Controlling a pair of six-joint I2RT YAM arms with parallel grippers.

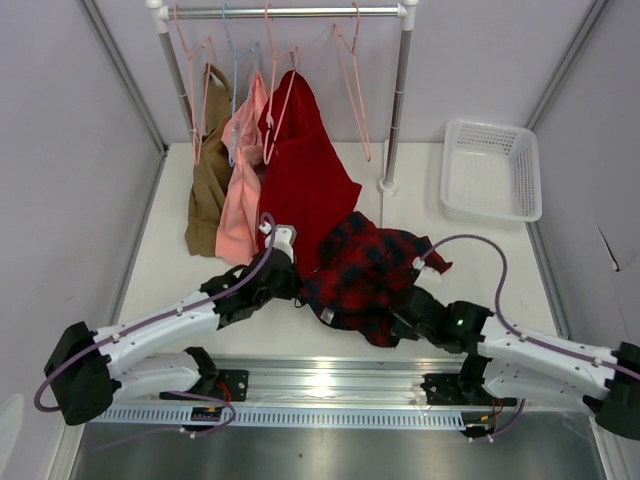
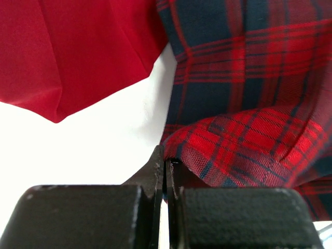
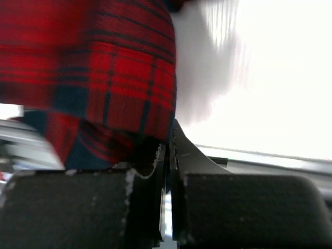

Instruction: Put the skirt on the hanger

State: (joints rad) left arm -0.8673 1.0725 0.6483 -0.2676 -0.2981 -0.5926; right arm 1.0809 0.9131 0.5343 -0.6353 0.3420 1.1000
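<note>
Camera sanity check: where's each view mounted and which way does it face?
Top external: above and behind the bases, looking down at the table, rack and skirt; left arm and right arm show.
Left wrist: on the left arm, facing along the left gripper, shut on the skirt edge; red garment beyond.
Right wrist: on the right arm, facing along the right gripper, shut on the skirt.
Shared: all three see the skirt.

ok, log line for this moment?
left gripper: shut on plaid skirt | right gripper: shut on plaid skirt | state: plaid skirt bunched between grippers, not hung
</note>
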